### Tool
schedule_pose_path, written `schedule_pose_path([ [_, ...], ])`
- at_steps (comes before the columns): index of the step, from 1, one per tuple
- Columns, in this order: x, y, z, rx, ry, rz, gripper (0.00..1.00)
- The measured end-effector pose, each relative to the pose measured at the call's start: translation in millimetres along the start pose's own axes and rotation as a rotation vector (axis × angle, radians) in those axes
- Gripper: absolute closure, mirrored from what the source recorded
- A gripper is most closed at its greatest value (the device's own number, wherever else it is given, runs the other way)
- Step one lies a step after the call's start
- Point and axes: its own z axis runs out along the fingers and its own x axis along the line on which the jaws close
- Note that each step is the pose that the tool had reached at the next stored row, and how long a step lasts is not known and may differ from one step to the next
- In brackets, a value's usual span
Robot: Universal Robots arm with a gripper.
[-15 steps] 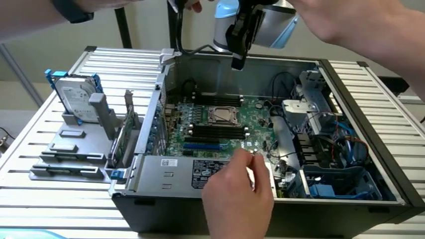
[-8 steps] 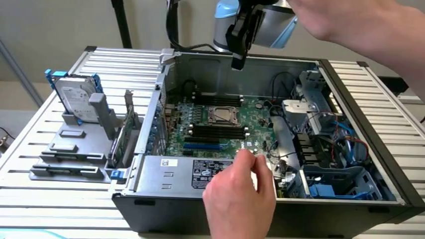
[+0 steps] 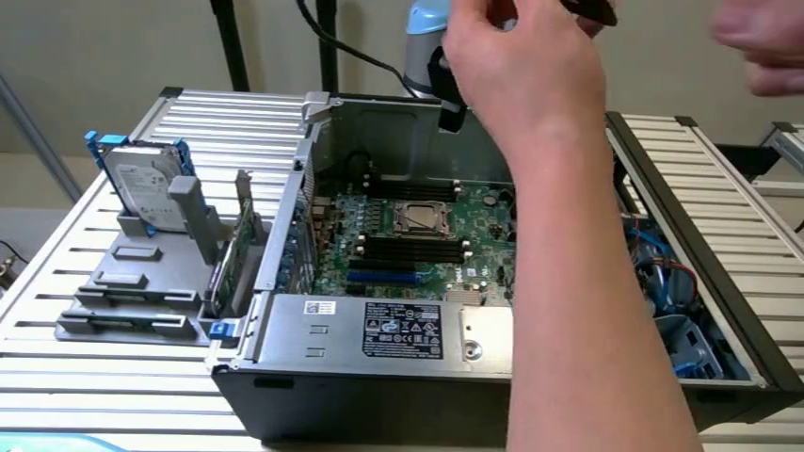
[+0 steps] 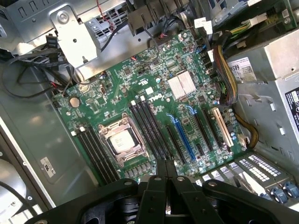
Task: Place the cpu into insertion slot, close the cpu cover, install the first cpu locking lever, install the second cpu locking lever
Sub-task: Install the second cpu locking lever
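The cpu (image 4: 122,141) lies flat in the insertion slot (image 4: 129,158) on the green motherboard (image 4: 187,107) inside the open computer case (image 3: 377,377), which rests on the slatted tabletop (image 3: 113,386). The silvery cpu cover (image 4: 120,125) lies down around it like a frame. The gripper (image 4: 165,162) hangs well above the board with its jaws together and nothing between them, and a person's hand (image 3: 509,66) reaches over the case right at it.

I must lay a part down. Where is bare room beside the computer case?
Bare slats of the table: in front of the grey rack, and beyond the computer case on the exterior view's right. Crowded: inside the case, where a person's arm crosses.
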Motion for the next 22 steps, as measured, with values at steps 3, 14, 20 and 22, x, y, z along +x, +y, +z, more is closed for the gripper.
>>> schedule_pose_path([
  [3, 0.0, 0.0, 0.0, 0.0, 0.0, 0.0, 0.89],
  [14, 0.0, 0.1, 0.0, 0.0, 0.0, 0.001, 0.89],
  [20, 0.0, 0.1, 0.0, 0.0001, 0.0, 0.001, 0.89],
  [22, 0.0, 0.1, 0.0, 0.0001, 0.0, 0.001, 0.89],
])
